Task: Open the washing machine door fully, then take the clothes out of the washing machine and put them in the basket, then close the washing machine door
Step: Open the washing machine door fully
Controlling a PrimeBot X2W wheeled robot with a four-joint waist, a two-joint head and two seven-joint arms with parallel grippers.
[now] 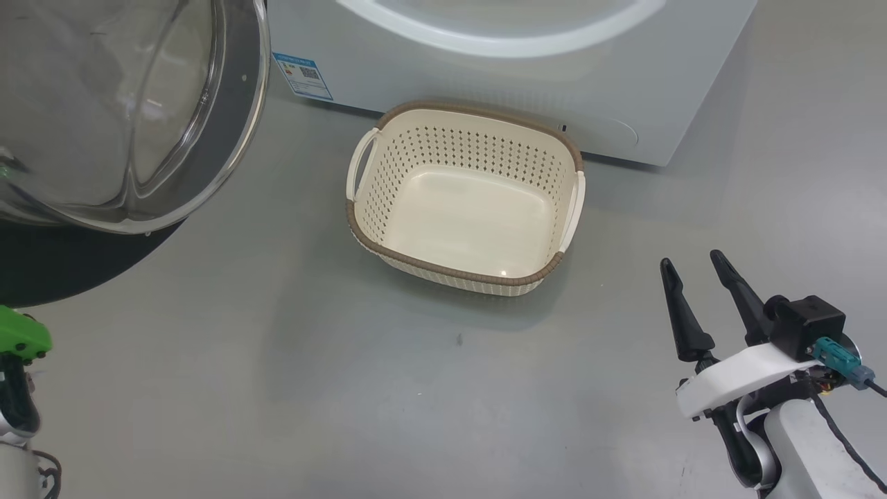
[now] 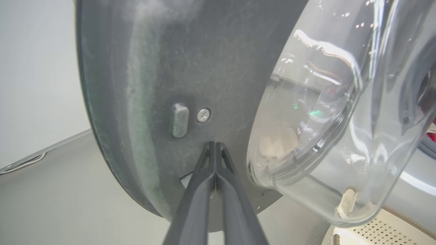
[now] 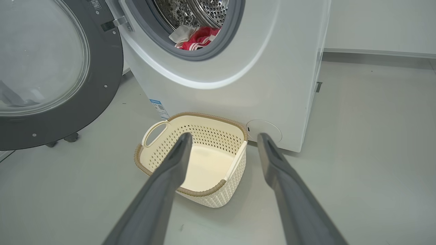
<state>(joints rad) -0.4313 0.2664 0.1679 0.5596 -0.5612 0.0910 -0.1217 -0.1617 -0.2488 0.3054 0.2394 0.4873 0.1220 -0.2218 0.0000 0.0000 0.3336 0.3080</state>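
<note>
Door: the large round washing machine door with a wide glossy black rim and a bulging clear glass centre stands swung out at the left of the machine, its inner face turned towards the robot.
Machine: the big white front-loading washing machine sits at the far side of the grey floor; its grey rubber-ringed port is uncovered and the perforated steel drum shows inside. A small blue label is on its lower left corner.
Clothes: the soft red garments with white stripe trim and a white part lie inside the drum, bunched against the lower edge of the port.
Basket: the small cream plastic basket with perforated sides, a brown woven-look rim and two side handles stands on the floor just in front of the machine, below the port and to the right of the door (its bare cream bottom is in plain sight).
Left pincer: the left gripper has its two dark fingers pressed together with nothing between them; the tips point at the door's dark rim, just below a small grey block and a screw. Whether they touch the rim cannot be told.
Right pincer: the right gripper hangs near and to the right of the basket, well apart from it, fingers spread wide and holding nothing.
</note>
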